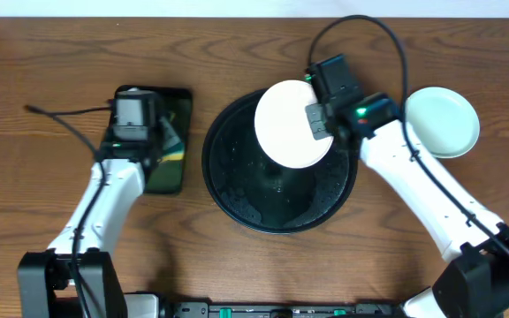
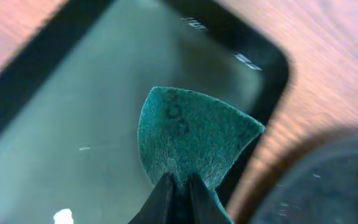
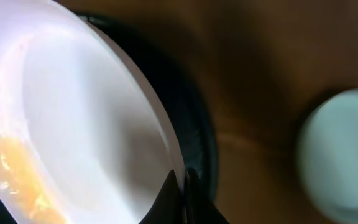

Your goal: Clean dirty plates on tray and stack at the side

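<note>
My right gripper (image 1: 322, 122) is shut on the rim of the white plate (image 1: 290, 124) and holds it tilted above the large round black tray (image 1: 237, 190). In the right wrist view the white plate (image 3: 73, 124) carries an orange smear at its lower left, and the jaws (image 3: 182, 180) pinch its edge. A pale mint plate (image 1: 442, 121) lies on the bare wood to the right; it shows blurred in the right wrist view (image 3: 340, 155). My left gripper (image 2: 179, 186) is shut on a teal cloth over the rectangular tray.
The small rectangular black tray with the dark green inside (image 1: 173, 168) lies left of the round tray; it fills the left wrist view (image 2: 73, 124). The round tray's rim (image 2: 328, 186) shows at that view's lower right. Cables run along both arms.
</note>
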`<state>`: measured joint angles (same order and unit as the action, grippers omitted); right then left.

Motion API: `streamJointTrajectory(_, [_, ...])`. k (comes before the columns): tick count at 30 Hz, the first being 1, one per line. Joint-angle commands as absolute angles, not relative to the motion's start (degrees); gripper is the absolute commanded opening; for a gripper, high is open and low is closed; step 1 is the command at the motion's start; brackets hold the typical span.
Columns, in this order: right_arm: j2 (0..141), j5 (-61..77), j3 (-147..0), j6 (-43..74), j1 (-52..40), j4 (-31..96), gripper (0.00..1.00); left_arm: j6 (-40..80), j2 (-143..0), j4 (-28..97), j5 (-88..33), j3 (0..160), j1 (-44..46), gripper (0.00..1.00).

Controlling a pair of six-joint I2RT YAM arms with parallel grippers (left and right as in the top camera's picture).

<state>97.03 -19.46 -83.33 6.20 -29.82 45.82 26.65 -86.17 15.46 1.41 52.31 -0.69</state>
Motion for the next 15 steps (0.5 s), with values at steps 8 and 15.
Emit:
streamJointTrajectory(8, [96.62,-55.59,-84.51,-20.78,-42.04,34.79,0.01,25.54,-85.60,17.96,-1.06,51.64,-7.81,0.07])
streamJointTrajectory(15, [96.62,-63.90,-84.51,-44.80,-48.05,23.03,0.01,25.52,-85.60,17.98,-0.89,51.64,-7.81,0.08])
